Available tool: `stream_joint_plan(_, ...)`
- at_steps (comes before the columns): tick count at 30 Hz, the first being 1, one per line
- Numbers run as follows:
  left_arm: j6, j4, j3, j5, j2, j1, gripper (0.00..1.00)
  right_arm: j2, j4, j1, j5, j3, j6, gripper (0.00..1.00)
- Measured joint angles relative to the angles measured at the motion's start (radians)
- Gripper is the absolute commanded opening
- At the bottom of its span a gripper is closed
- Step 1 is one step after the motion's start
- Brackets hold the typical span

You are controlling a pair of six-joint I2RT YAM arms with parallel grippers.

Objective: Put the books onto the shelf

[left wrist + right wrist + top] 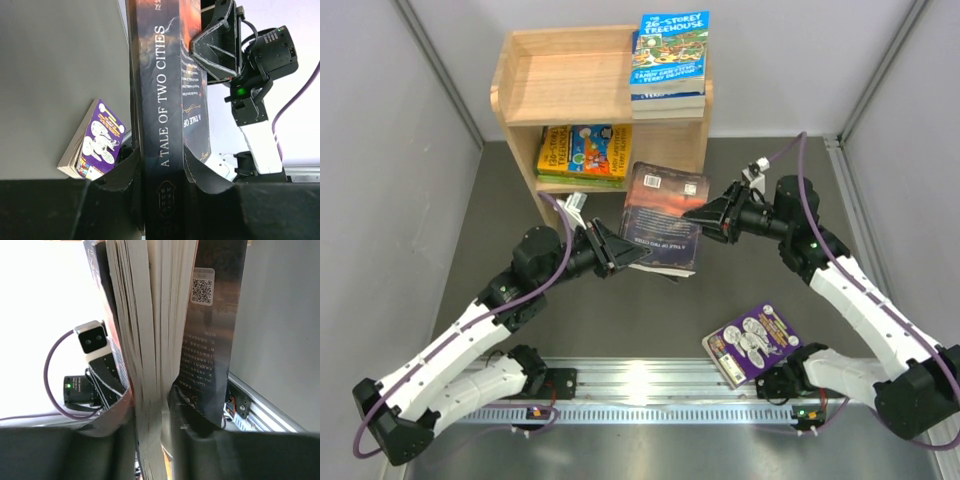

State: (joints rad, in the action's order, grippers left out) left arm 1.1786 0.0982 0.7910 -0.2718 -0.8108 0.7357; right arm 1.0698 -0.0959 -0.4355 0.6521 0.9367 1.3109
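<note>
A dark brown book (pixel 663 215), "A Tale of Two Cities", hangs above the table in front of the shelf (pixel 570 75), held from both sides. My left gripper (pixel 620 250) is shut on its spine end (pixel 162 160). My right gripper (pixel 705 218) is shut on the page edge (pixel 150 395), where the front cover (pixel 210 330) splays away from the pages. A purple book (pixel 752 343) lies flat near the front rail, also in the left wrist view (pixel 95 142). Books (pixel 668 55) lie stacked on the shelf's top right. Other bright books (pixel 585 152) sit in the lower tier.
The shelf stands against the back wall, its top left part bare wood (pixel 560 70). Grey walls close in left and right. An aluminium rail (pixel 650 385) with the arm bases runs along the near edge, close to the purple book.
</note>
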Motion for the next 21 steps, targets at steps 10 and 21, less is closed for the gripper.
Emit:
stream_joint_plan(10,-0.098,0.116,0.191,-0.047,-0.058,0.002,0.00,-0.053,0.064,0.000,0.016,-0.002,0.016,0.69)
stream_joint_plan(21,-0.228,0.346,0.428,-0.057,-0.121,0.006,0.00,-0.097,0.129,-0.006,0.084,-0.033,0.021,0.83)
